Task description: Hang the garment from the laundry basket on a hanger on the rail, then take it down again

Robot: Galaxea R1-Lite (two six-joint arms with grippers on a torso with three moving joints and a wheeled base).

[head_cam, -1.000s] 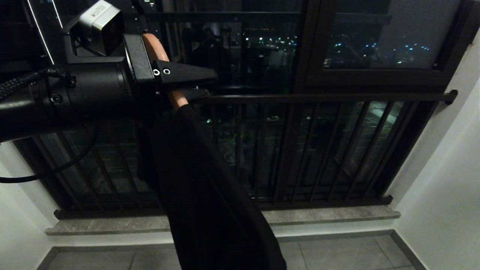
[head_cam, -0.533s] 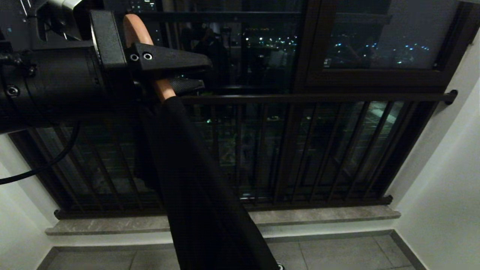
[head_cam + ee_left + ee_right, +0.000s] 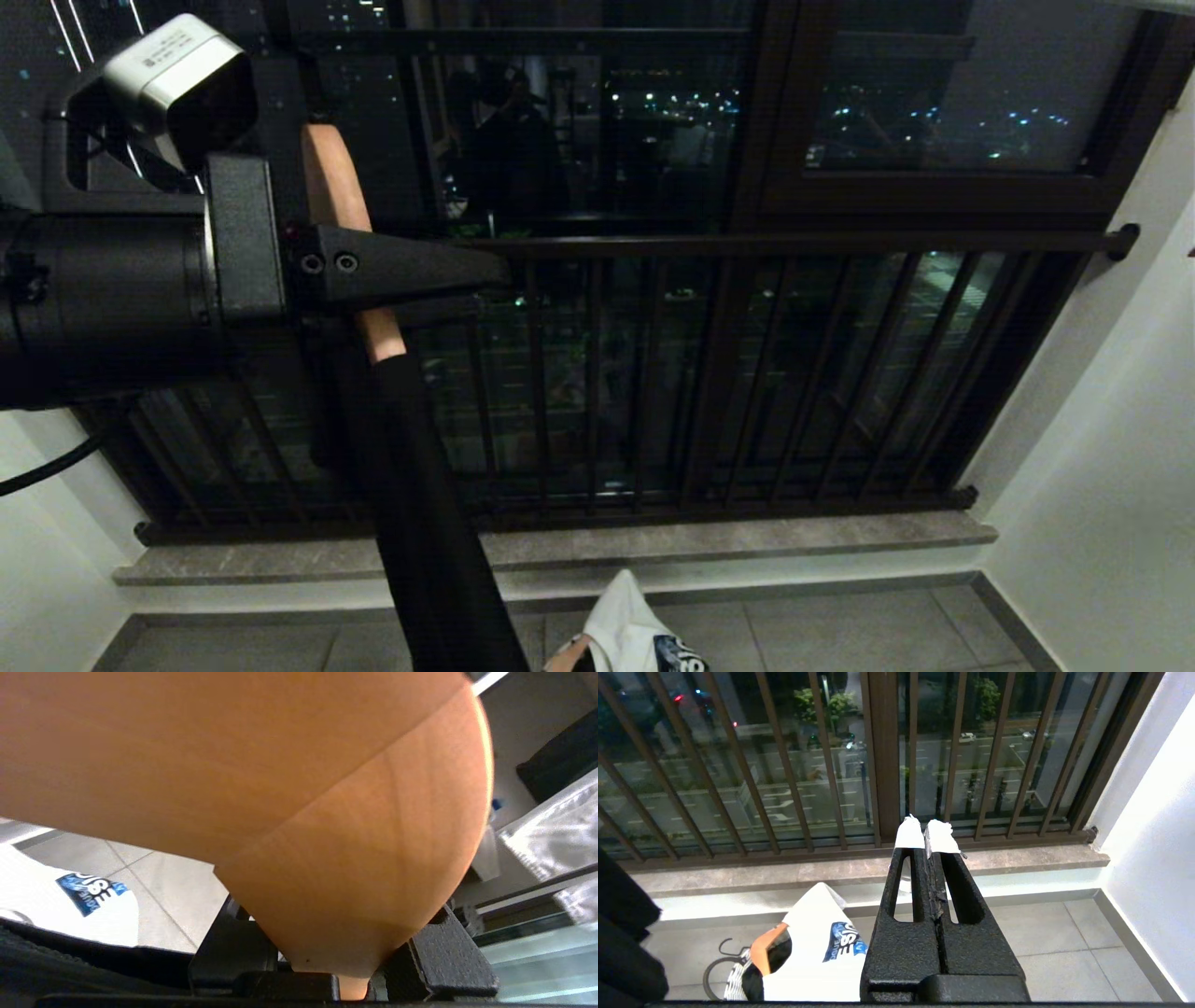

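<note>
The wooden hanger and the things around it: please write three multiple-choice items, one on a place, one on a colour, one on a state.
1. Where is the white garment?
A. on the floor below the window guard
B. on the stone sill
C. over the top bar

2. What colour is the garment on the wooden hanger?
A. white
B. black
C. red

3. How is the right gripper?
A. open
B. shut and empty
C. shut on cloth

Answers:
1. A: it lies on the floor tiles, before the sill.
2. B: the black garment hangs from the hanger in the left gripper.
3. B: its taped fingertips meet, nothing between.
</note>
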